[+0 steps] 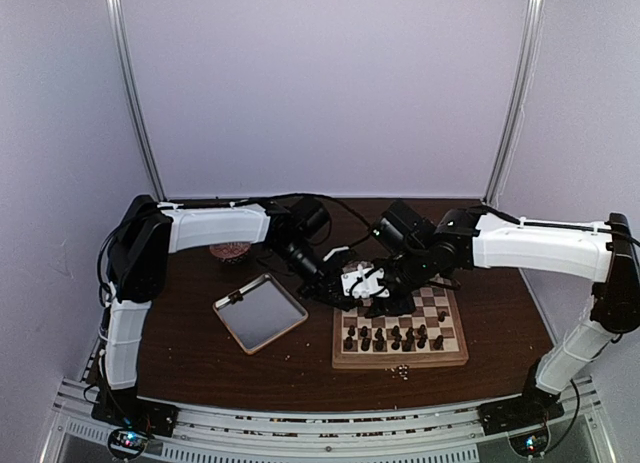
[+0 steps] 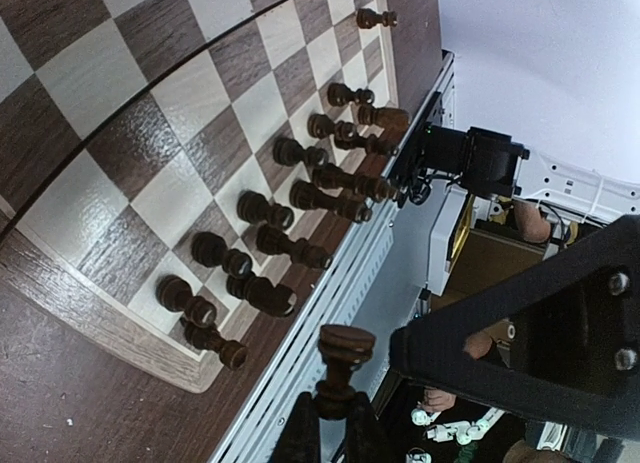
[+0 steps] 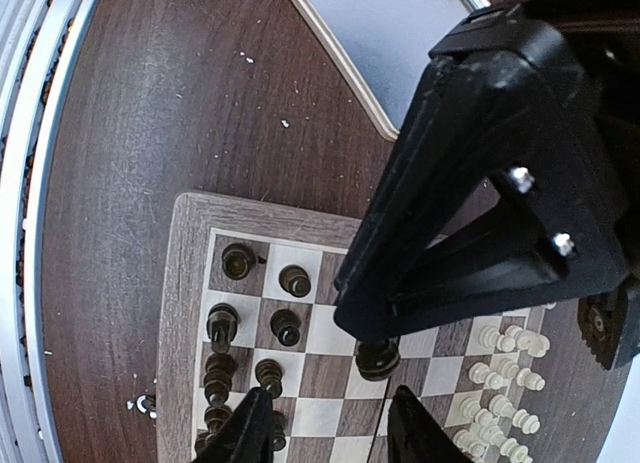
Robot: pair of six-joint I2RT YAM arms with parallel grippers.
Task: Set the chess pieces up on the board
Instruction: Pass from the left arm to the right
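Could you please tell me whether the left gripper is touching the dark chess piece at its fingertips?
Touching. In the left wrist view, the left gripper is shut on the stem of the dark chess piece, no gap either side.

The board (image 1: 400,362), a square of light and dark brown checks inside a pale wood rim, lies flat on the counter (image 1: 190,353), with a thin seam running across its middle. The dark pieces (image 1: 392,337) stand upright, crowded into the two ranks along its near edge, several of them off the centres of their squares. A lone dark piece (image 2: 372,19) stands apart from them at the far end of that side. The cream pieces (image 3: 505,371) stand in two close ranks along the opposite edge. A round-topped dark piece (image 3: 377,358) is held tilted, pinched in the tip of the left tool (image 2: 333,418), over a square beside the seam. Whether its base touches the board cannot be told.
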